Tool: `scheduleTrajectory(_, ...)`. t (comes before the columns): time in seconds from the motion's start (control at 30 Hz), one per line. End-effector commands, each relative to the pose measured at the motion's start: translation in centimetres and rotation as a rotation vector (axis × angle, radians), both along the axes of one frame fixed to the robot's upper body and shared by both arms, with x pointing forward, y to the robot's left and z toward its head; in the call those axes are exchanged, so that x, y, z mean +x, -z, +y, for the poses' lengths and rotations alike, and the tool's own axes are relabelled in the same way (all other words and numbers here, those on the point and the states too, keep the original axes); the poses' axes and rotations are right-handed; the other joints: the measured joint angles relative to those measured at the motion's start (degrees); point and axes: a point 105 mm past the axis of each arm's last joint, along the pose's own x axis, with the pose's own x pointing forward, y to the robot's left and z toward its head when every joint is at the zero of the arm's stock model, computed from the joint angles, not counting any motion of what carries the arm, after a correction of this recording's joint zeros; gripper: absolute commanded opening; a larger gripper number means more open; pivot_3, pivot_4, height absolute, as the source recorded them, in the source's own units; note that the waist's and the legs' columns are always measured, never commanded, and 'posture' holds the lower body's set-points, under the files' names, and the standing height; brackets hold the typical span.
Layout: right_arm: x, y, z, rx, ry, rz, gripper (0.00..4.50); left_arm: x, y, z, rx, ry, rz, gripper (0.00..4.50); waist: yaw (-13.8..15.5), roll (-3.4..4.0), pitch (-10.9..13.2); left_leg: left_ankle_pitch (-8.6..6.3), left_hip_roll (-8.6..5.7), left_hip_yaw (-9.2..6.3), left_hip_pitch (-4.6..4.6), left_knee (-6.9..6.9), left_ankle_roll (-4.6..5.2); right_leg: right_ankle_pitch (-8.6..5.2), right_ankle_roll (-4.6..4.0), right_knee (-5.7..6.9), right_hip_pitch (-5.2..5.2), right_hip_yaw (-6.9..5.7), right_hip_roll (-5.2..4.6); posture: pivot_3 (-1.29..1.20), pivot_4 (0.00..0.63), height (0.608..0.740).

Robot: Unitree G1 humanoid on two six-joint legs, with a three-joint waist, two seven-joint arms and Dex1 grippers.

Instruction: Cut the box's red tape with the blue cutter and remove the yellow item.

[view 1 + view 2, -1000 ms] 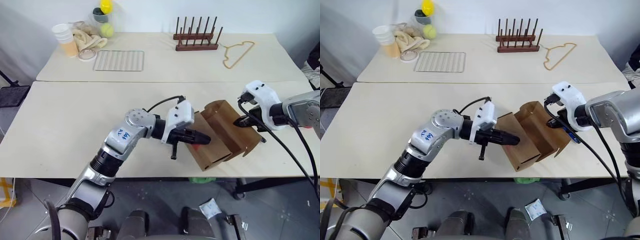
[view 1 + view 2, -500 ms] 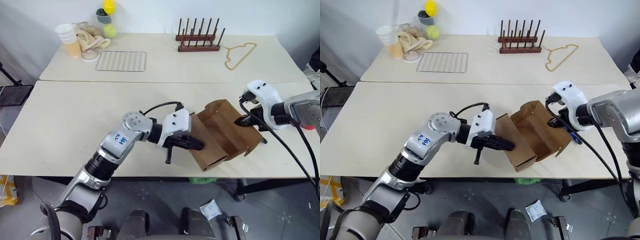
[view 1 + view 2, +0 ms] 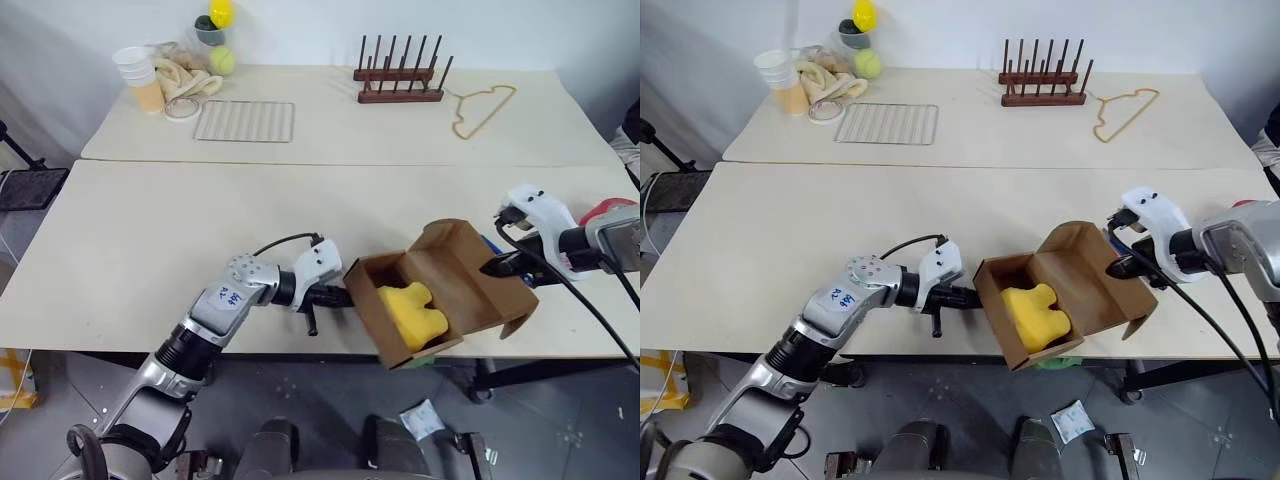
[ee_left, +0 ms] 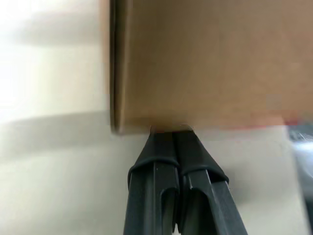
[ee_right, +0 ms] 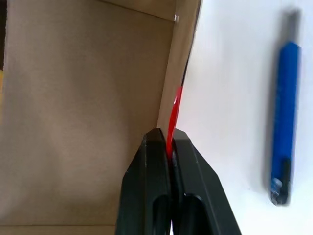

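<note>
- The box (image 3: pixel 440 290) sits open at the near edge of the front table (image 3: pixel 150 240), lid thrown back toward my right, with its near corner past the edge.
- The yellow item (image 3: pixel 410 308) lies inside the open box, in plain view.
- My left gripper (image 4: pixel 170 131) is pressed together, holding nothing; its fingertips (image 4: pixel 161 142) butt against the box's left outer wall, low down by the tabletop.
- My right gripper (image 5: pixel 168 142) is clamped on the lid's edge (the red tape (image 5: pixel 174 115) runs along that edge and into the pinch).
- The blue cutter (image 5: pixel 284 122) lies flat on the table just beside the lid, on my right, free of both grippers.
- On the far table, a wire rack (image 3: pixel 245 120) lies flat toward my left, and a yellow hanger (image 3: pixel 482 108) lies toward my right.
- A wooden peg rack (image 3: pixel 400 82) stands beyond them.
- At the far left corner are stacked cups (image 3: pixel 140 78), a cloth (image 3: pixel 185 72), a tennis ball (image 3: pixel 222 61) and a small yellow ball (image 3: pixel 221 13) on a dark cup.
</note>
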Motion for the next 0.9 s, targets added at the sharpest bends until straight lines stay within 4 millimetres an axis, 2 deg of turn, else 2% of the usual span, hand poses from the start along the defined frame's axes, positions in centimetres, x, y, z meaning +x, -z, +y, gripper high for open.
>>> scheduleTrajectory(0.03, 0.0, -0.4, 0.9, 0.026, -0.022, -0.038, 0.01, 0.5, -1.4, -0.4, -0.069, -0.048, -0.050, 0.00, -0.07, 0.00, 0.00, 0.00, 0.00, 0.00, 0.00, 0.00, 0.00, 0.00, 0.00, 0.00, 0.00, -0.01, 0.00, 0.00, 0.150, 0.740)
scheduleTrajectory(0.13, 0.2, -0.3, 1.0, 0.021, -0.002, -0.068, 0.01, 0.2, -1.4, -0.1, -0.091, -0.066, -0.026, 0.00, -0.15, 0.00, 0.00, 0.00, 0.01, 0.00, 0.01, -0.01, 0.00, 0.00, 0.00, 0.00, 0.00, 0.00, 0.00, 0.00, 0.150, 0.740)
scheduleTrajectory(0.4, 0.4, -0.2, 1.5, 0.052, 0.027, -0.096, 0.01, 0.8, 0.2, 3.9, 0.007, -0.148, -0.028, 0.00, -0.19, 0.00, 0.00, 0.00, 0.01, 0.02, 0.05, -0.01, -0.01, 0.00, 0.00, 0.02, 0.01, 0.01, 0.00, 0.00, 0.150, 0.740)
scheduleTrajectory(0.57, 0.8, -0.4, 1.6, 0.084, 0.070, -0.147, 0.01, 1.2, -0.9, 6.0, -0.014, -0.148, -0.074, 0.00, -0.24, 0.00, 0.00, 0.00, 0.02, 0.02, 0.06, -0.01, -0.02, 0.00, 0.00, 0.04, 0.01, 0.01, 0.00, 0.00, 0.150, 0.740)
scheduleTrajectory(0.6, 0.8, -0.6, 1.6, 0.091, 0.072, -0.161, 0.44, 1.2, -1.3, 6.5, -0.020, -0.138, -0.090, 0.00, -0.25, 0.00, 0.00, 0.00, 0.02, 0.02, 0.06, -0.01, -0.02, 0.00, 0.00, 0.04, 0.01, 0.01, 0.01, 0.00, 0.150, 0.740)
scheduleTrajectory(0.7, 0.7, -1.8, 2.2, 0.184, 0.040, -0.187, 1.34, 1.6, -2.9, 9.4, -0.039, -0.139, -0.162, 0.61, -0.32, 0.01, 0.01, 0.00, 0.02, 0.05, 0.05, -0.04, -0.02, 0.00, 0.00, 0.06, -0.03, 0.01, 0.01, 0.00, 0.150, 0.740)
scheduleTrajectory(0.77, 0.6, -2.7, 2.2, 0.203, 0.030, -0.226, 1.98, 1.4, -3.3, 10.9, -0.024, -0.119, -0.179, 1.16, -0.34, 0.02, 0.01, 0.00, 0.03, 0.04, 0.06, -0.07, -0.02, 0.00, 0.00, 0.06, -0.05, 0.01, 0.01, 0.00, 0.150, 0.740)
scheduleTrajectory(0.9, 0.1, -5.1, 1.1, 0.251, -0.047, -0.388, 3.25, -0.4, -3.9, 14.6, -0.022, -0.102, -0.135, 2.29, -0.20, 0.01, 0.01, -0.02, 0.02, 0.07, 0.07, -0.11, -0.03, 0.00, 0.00, 0.03, -0.04, 0.00, 0.01, 0.00, 0.150, 0.740)
